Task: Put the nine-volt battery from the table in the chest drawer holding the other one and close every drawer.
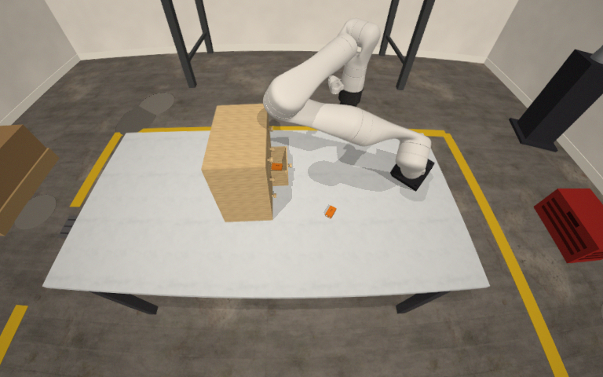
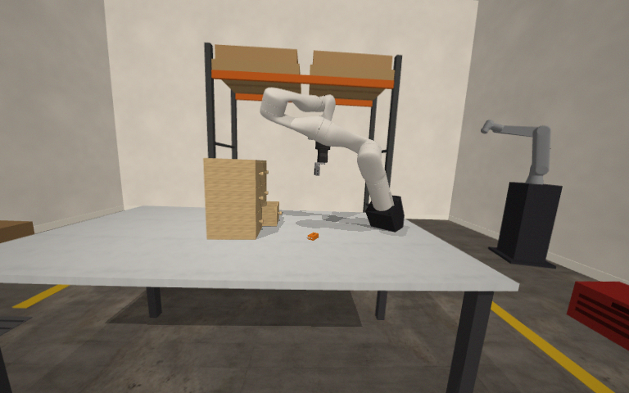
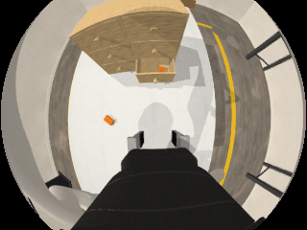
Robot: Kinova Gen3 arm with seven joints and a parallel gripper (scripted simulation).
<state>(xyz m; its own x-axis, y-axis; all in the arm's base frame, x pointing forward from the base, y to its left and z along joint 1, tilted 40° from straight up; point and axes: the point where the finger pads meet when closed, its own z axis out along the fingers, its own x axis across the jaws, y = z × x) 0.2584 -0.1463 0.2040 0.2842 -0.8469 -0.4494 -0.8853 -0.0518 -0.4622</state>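
Note:
The wooden chest (image 1: 238, 162) stands on the table's back left. One low drawer is pulled partly out, and an orange nine-volt battery (image 1: 276, 166) lies in it. The other drawers look pushed in. A second orange battery (image 1: 330, 211) lies on the table, to the right of the chest and in front of it. My gripper (image 2: 317, 172) hangs high above the table, right of the chest, open and empty. The wrist view shows the chest (image 3: 130, 33), the open drawer (image 3: 156, 71), the loose battery (image 3: 109, 119) and my fingers apart.
My arm's base (image 1: 412, 172) is fixed at the table's back right. A shelf rack (image 2: 301, 79) with cardboard boxes stands behind the table. A red crate (image 1: 573, 222) and a second arm on a black pedestal (image 2: 528, 222) are on the floor to the right.

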